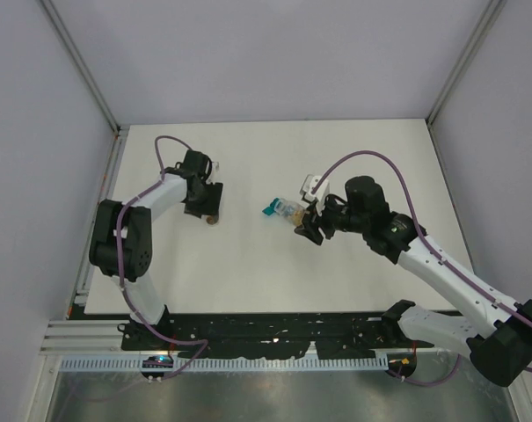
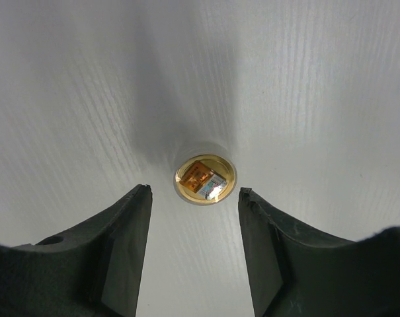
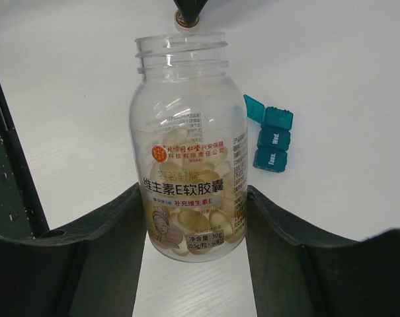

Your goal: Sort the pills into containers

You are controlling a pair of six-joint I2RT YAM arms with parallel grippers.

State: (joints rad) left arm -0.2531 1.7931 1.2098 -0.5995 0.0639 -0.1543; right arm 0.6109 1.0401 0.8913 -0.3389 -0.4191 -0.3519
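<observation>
Broadly, the white table (image 1: pixel 248 281) carried everything, with the two arms working well apart on it. The right gripper (image 3: pixel 193 195) had its fingers closed partway around the clear bottle (image 3: pixel 186 132), pressing both sides of its lower body. The open threaded mouth pointed away from the wrist (a grip low on the body leaves the neck free for tipping, I judged).

Near the bottle, on its right in the wrist view, lay the containers (image 3: pixel 274 140), a teal strip of three joined compartments. The end compartment's lid (image 3: pixel 254 109) stood open and the other two looked shut, presumably so that one cell could take the first pour.

Across the table, the left gripper (image 2: pixel 194 191) hung over the round tan cap (image 2: pixel 205 179), its fingers parted wider than the cap and gripping nothing. The cap lay flat on the table, apart from both fingers, likely set aside where it would not obstruct pouring.

The pills (image 3: pixel 186 228), pale capsules, sat in the bottle's lower half. None showed loose on the table, and the open compartment's inside was hidden, so sorting looked not yet begun.
</observation>
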